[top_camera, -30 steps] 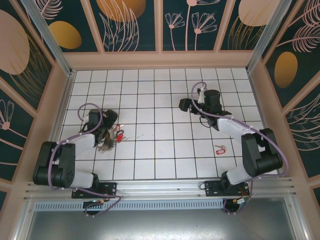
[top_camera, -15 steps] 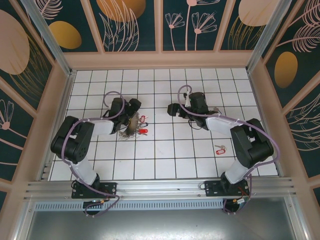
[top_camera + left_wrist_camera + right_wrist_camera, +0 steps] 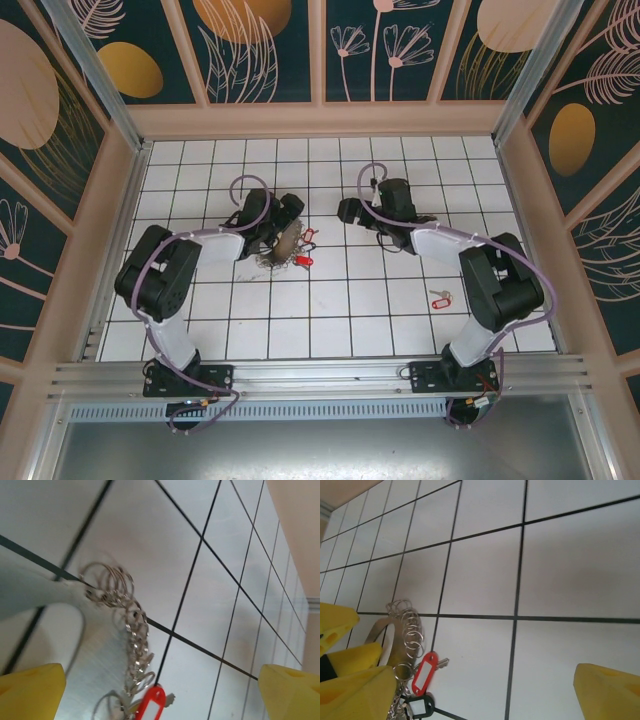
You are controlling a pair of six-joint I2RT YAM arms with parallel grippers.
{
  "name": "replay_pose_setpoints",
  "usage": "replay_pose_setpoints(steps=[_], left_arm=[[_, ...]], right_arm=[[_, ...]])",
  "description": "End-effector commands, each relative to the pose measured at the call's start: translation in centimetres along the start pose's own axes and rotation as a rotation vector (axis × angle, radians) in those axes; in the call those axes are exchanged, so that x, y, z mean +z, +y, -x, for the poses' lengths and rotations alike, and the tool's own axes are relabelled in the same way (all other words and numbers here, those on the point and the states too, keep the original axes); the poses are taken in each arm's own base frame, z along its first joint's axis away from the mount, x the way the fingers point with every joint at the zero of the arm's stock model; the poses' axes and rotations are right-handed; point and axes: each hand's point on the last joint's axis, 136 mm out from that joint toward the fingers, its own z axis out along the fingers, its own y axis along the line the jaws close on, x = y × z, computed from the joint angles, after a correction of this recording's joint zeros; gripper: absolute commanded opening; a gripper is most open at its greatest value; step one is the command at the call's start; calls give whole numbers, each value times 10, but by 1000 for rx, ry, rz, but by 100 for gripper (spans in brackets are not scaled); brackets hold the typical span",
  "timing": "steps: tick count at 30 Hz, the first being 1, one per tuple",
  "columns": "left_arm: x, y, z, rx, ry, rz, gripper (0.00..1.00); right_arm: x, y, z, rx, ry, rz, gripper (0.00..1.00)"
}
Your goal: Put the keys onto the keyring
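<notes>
Top external: left gripper [image 3: 290, 229] spread wide astride keyring [image 3: 283, 244]; red-tagged keys [image 3: 303, 259] against keyring; right gripper [image 3: 346, 211] nearby, spread, empty.

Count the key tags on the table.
4: two red tags and a black tag beside the keyring; a lone tag right of centre. More may be hidden.

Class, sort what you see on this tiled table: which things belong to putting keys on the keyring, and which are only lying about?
Job: keyring; tagged keys by it; lone red-tagged key.
Just there: tiled table; patterned walls; metal rail.
</notes>
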Motion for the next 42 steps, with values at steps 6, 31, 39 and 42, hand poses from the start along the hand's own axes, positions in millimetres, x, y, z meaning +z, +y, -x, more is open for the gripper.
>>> replay_pose_setpoints(steps=[6, 31, 39, 42], left_arm=[[-53, 47, 42, 28, -148, 106, 99], [-24, 64, -5, 23, 68, 22, 78], [-16, 66, -15, 40, 94, 35, 79], [-13, 65, -17, 50, 103, 37, 79]], right_arm=[[23, 40, -4, -17, 101, 188, 79], [107, 84, -58, -17, 389, 270, 63], [110, 67, -63, -3, 405, 232, 61], [114, 66, -67, 16, 426, 246, 58]])
